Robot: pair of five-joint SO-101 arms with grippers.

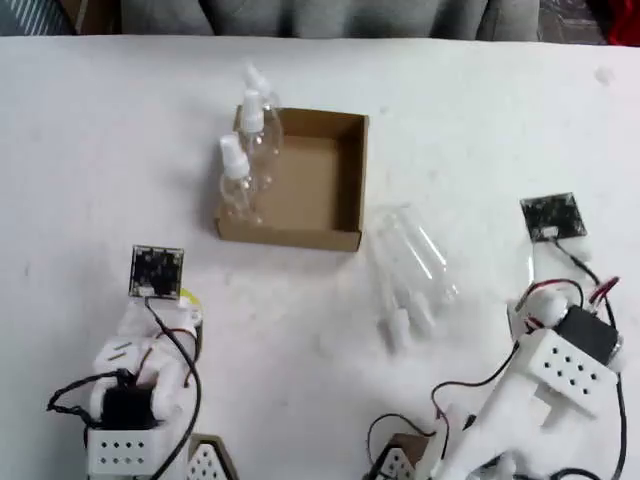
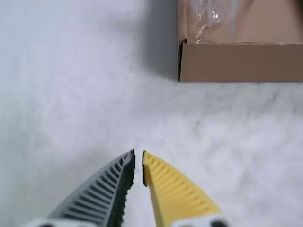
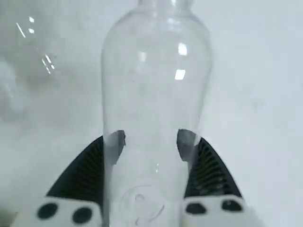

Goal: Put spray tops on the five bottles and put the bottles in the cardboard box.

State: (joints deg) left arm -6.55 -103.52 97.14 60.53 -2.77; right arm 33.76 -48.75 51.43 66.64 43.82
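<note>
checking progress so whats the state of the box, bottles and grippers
brown cardboard box: open
three clear plastic bottles with white spray tops: upright in the box
loose clear bottles: lying on the white table
right gripper: shut on a clear bottle
left gripper: shut, empty

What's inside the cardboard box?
Three clear bottles with spray tops stand along one side of the cardboard box. The rest of its floor looks bare. Its near wall hides a strip of floor.
</note>
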